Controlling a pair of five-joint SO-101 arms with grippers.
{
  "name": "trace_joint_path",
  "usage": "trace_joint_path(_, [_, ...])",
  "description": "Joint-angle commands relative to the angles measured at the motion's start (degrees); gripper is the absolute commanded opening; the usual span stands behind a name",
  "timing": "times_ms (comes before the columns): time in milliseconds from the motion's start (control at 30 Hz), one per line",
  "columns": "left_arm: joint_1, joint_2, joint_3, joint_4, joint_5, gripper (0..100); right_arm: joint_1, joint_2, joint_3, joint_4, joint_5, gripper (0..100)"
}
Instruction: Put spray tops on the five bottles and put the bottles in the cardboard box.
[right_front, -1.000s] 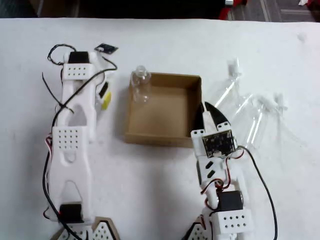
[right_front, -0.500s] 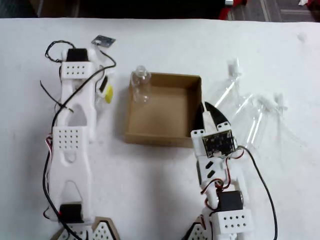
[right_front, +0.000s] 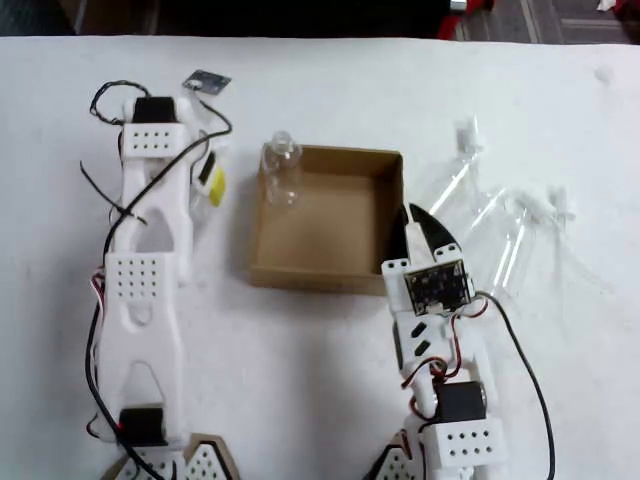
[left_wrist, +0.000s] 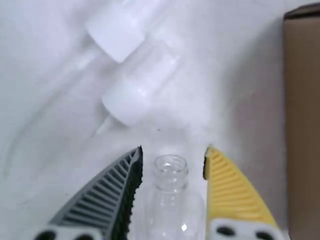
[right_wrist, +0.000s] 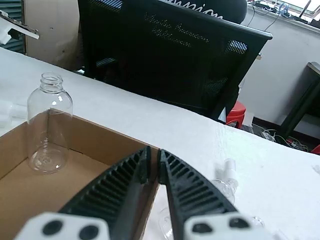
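My left gripper (left_wrist: 172, 160) is wide open with a bottle (left_wrist: 170, 172) standing between its sides. Up close I see two spray tops (left_wrist: 131, 97) just past it. My right gripper (right_wrist: 152, 152) is almost closed and holds nothing. It sits by the cardboard box (right_wrist: 100, 142), where another bottle (right_wrist: 48, 125) stands in a corner.

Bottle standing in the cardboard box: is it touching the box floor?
Touching. The right wrist view shows the bottle upright in the cardboard box, base resting on its floor.

My left gripper (left_wrist: 172, 162), lower centre of frame, jaws spread apart; my right gripper (right_wrist: 153, 159), lower centre, jaws pressed together.
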Motion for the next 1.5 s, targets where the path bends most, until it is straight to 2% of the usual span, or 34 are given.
trace_joint_path(0, [0.8,-0.8,1.2,0.5,0.6,19,-0.5,0.3,0.6,0.0,0.7,1.5])
trace_joint_path(233, [0.3,-1.1,1.6,0.4,0.6,19,-0.5,0.3,0.6,0.0,0.7,1.5])
trace_joint_path(500, [0.8,-1.2,1.4,0.4,0.8,2,-0.5,0.3,0.6,0.1,0.7,1.5])
trace_joint_path(733, [1.1,-7.3,-0.4,0.6,1.5,2,-0.5,0.3,0.6,0.1,0.7,1.5])
trace_joint_path(867, [3.5,-17.5,5.3,0.8,6.6,2,-0.5,0.3,0.6,0.1,0.7,1.5])
trace_joint_path(1167, [13.8,-54.0,30.2,0.4,7.0,2,-0.5,-0.2,0.6,0.3,0.5,1.5])
trace_joint_path(1467, [14.1,-78.9,42.4,0.4,7.6,2,-0.5,-0.2,-0.3,0.3,0.2,1.5])
